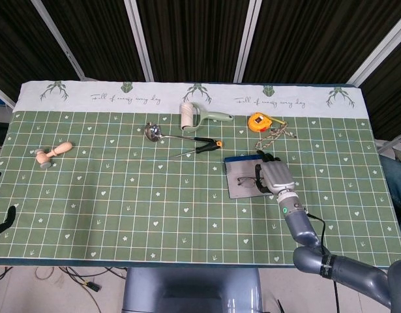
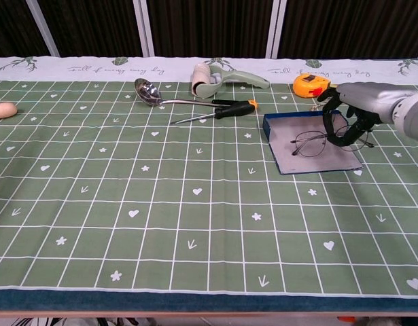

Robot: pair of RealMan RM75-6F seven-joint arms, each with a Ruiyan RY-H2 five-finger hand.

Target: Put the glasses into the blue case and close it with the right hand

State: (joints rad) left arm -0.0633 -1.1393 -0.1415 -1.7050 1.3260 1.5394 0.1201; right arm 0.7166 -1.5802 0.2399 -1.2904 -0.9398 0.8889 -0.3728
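Head view: the right hand [image 1: 273, 176] grips the glasses [image 1: 248, 181] by the middle, fingers curled round it, over the open blue case [image 1: 248, 178] toward the desk's right side. The thin wire frame could slip out, or snag on a finger at release and tip over the case's low wall.

Chest view: the round lenses hang just over the grey, flat lining; the case's low wall stands behind, so a careless push could shove the light case.

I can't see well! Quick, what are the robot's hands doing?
Left hand: idle at the far left.
Right hand: holding the glasses over the open blue case.
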